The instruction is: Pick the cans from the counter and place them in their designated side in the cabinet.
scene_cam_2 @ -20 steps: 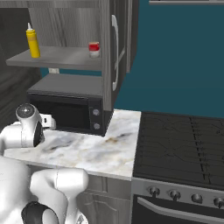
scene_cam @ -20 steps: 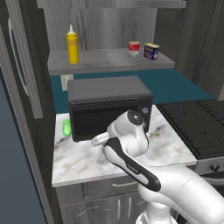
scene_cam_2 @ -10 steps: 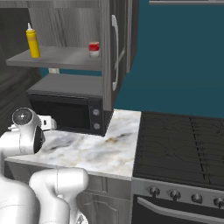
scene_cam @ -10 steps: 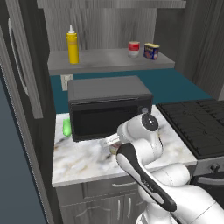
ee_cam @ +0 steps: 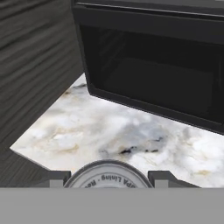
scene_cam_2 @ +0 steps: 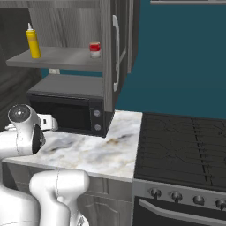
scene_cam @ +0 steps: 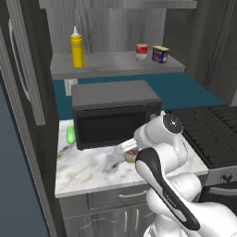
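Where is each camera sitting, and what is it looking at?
Left base view: behind the arm's left, looking down at the microwave, counter and white arm.
Right base view: behind its right, facing the cabinet and stove; arm lower left.
Hand view: on the claw, looking past a can.
Both base views share the red-and-white can.

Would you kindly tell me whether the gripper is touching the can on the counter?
Touching: in the hand view the fingers flank the can's silver top with no gap, gripper shut on it.
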Controlling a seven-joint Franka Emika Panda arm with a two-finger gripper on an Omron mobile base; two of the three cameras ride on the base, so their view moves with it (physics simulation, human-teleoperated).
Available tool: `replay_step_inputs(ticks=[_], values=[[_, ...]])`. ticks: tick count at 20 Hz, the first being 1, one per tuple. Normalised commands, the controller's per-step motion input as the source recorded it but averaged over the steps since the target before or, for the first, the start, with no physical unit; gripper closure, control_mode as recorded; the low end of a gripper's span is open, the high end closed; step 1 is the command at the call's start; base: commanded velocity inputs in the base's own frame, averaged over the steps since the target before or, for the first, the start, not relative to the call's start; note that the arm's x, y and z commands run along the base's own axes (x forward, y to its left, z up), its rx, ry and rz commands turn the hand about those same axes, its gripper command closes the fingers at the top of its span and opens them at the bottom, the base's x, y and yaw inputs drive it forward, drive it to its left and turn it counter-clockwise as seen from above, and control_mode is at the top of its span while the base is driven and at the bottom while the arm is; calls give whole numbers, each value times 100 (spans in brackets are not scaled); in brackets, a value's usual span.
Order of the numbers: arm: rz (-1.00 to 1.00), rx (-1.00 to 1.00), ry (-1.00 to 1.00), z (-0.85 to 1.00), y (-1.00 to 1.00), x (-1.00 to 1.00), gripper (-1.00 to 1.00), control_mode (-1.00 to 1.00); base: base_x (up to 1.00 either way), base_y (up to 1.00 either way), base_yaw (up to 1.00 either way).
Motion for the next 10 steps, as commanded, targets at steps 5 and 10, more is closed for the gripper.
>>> replay_step_inputs(ticks=[5,10], values=[[-2,0,-1,26,-23,-28,100,-100,0,0,0],[0,0,-7,21,-15,-27,100,-100,0,0,0]])
